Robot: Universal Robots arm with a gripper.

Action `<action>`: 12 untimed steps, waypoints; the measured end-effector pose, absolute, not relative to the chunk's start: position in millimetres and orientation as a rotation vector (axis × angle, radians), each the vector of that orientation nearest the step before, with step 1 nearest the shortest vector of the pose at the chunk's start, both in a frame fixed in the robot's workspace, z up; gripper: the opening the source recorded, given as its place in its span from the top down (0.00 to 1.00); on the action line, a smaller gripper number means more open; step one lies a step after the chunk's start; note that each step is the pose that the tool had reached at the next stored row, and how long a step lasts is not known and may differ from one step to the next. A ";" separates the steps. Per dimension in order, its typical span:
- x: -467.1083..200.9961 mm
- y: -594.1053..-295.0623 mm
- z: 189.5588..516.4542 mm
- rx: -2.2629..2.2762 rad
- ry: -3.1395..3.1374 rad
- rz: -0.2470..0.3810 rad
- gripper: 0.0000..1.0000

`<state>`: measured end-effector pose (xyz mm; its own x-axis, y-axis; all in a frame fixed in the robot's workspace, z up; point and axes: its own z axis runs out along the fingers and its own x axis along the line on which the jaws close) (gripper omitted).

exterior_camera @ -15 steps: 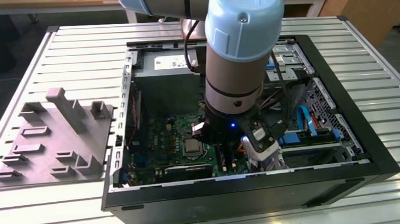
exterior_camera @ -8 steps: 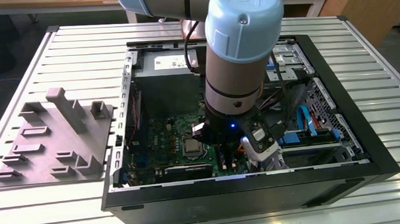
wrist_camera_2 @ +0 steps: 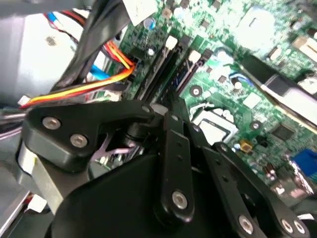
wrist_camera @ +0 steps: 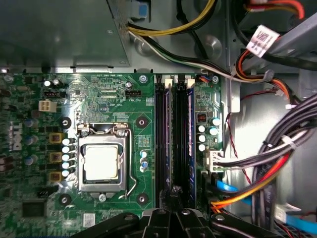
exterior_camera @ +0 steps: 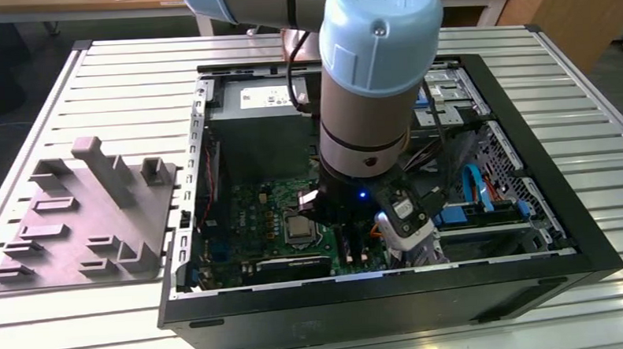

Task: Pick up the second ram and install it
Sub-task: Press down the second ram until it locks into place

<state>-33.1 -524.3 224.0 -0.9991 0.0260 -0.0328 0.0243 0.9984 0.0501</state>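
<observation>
Over the motherboard [wrist_camera: 99,99] slots, the hand [wrist_camera: 174,196] points down, pressed together.

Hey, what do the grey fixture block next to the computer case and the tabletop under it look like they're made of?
The grey fixture block looks like matte plastic, maybe printed or molded: dull uniform grey with no glints. The tabletop looks like bare aluminium slats: pale silvery ribs with a soft sheen and dark grooves between them. Neither is certain from looks alone.
</observation>
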 end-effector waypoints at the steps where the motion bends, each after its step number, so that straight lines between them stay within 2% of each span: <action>1: -33.2 -524.4 227.8 0.039 3.107 0.076 0.90; 7: -33.2 -524.4 245.3 0.039 3.107 0.076 0.90; 12: -33.1 -524.4 245.8 0.039 3.107 0.076 0.90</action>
<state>-33.1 -524.4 245.8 -0.9991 0.0259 -0.0327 0.0242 0.9985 0.0495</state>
